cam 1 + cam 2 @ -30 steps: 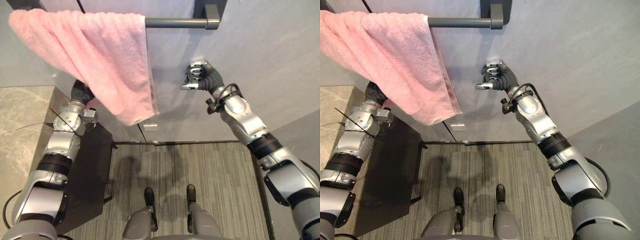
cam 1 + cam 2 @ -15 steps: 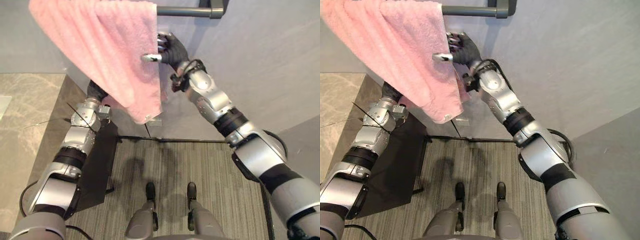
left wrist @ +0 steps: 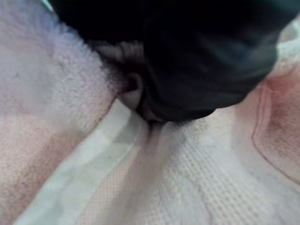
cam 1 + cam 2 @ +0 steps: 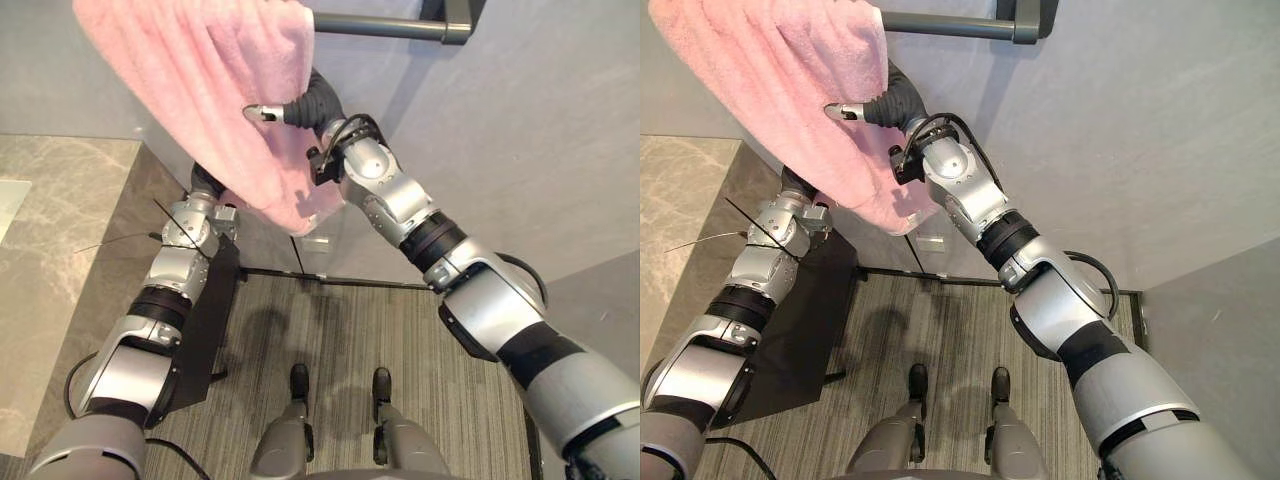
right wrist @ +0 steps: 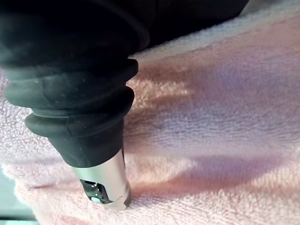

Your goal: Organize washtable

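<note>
Pink terry towel drapes dark grey wall rail, right hand on its front, left hand beneath its hem, grips untellable; best to spread cloth evenly along rail, slowly.

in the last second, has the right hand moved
Yes. Judged against the rail, the right hand has moved toward the robot's left, from the bare wall under the bracket onto the pink towel.

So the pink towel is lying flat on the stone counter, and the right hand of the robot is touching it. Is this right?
Not quite. The pink towel hangs over the dark bar on the wall, as the left eye view shows. The right hand does touch it.
</note>
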{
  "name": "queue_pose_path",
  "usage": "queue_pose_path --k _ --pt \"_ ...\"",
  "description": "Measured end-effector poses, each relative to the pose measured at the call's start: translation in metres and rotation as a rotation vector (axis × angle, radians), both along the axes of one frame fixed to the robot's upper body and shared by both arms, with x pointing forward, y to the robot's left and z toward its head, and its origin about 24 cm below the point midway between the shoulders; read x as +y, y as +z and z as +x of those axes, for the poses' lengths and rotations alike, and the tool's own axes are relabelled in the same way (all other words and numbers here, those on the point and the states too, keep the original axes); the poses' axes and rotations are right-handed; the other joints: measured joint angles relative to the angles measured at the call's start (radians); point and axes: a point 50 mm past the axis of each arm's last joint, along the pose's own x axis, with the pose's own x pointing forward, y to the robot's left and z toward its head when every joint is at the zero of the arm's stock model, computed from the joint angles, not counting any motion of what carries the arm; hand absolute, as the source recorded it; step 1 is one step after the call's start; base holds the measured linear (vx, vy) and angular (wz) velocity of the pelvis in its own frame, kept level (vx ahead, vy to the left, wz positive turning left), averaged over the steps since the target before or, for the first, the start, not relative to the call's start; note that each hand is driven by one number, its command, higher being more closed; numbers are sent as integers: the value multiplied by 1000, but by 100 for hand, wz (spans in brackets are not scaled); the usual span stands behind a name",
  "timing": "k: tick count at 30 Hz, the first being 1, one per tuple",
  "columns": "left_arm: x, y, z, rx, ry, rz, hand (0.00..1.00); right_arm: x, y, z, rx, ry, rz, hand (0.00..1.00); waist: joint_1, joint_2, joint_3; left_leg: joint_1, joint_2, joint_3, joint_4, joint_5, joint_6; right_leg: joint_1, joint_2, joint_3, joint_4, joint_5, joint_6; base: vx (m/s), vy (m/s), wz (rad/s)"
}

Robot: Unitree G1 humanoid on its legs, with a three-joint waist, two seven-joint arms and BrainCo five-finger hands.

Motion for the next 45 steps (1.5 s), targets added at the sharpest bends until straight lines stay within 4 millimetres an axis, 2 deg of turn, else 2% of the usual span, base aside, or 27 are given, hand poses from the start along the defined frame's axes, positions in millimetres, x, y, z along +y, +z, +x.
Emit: queue_pose_path --k 6,12,16,21,30,31,32,38,45 --pt "9 3 -1 -11 28 -26 100 -20 3 6 -19 -50 -2 100 -4 0 0 12 5 1 -1 0 -3 9 4 3 3 -2 -2 -5 0 0" --pt "30 -13 -11 27 89 -36 100 -58 -5 12 -1 -121 39 100 -3 12 -17 15 4 7 -8 0 -9 9 4 23 4 -11 2 -11 -1 -1" --pt "34 -17 -13 40 100 -30 100 -73 -10 15 12 -152 54 100 -3 12 -27 15 5 8 -9 2 -11 9 5 29 4 -10 3 0 0 0" --pt "42 -23 -18 49 126 -47 100 -78 -8 13 -1 -156 61 100 -3 11 -28 16 5 19 -9 3 -12 5 6 42 4 -4 12 16 -15 -6" --pt "45 -32 -21 75 133 -27 100 -89 -20 15 32 -183 79 100 -4 2 -40 17 6 19 -9 3 -11 5 7 45 4 -2 14 6 -5 0" --pt "46 -35 -22 89 137 -25 100 -90 -20 15 34 -186 83 0 -4 0 -41 17 6 19 -9 3 -11 5 7 45 4 -2 14 0 0 0" --pt "46 -36 -22 96 139 -20 0 -91 -21 15 35 -188 85 0 -4 -2 -42 17 6 19 -10 3 -11 5 7 45 4 -2 14 0 0 0" --pt "49 -42 -23 119 154 -19 0 -93 -23 16 42 -191 85 0 -4 -4 -43 20 6 17 -10 6 -6 8 8 44 4 -2 14 0 0 0" --pt "53 -48 -23 157 169 -21 0 -107 -33 17 81 -194 90 0 -4 -26 -58 21 6 11 -10 6 -6 13 8 41 3 -3 14 4 -4 2"
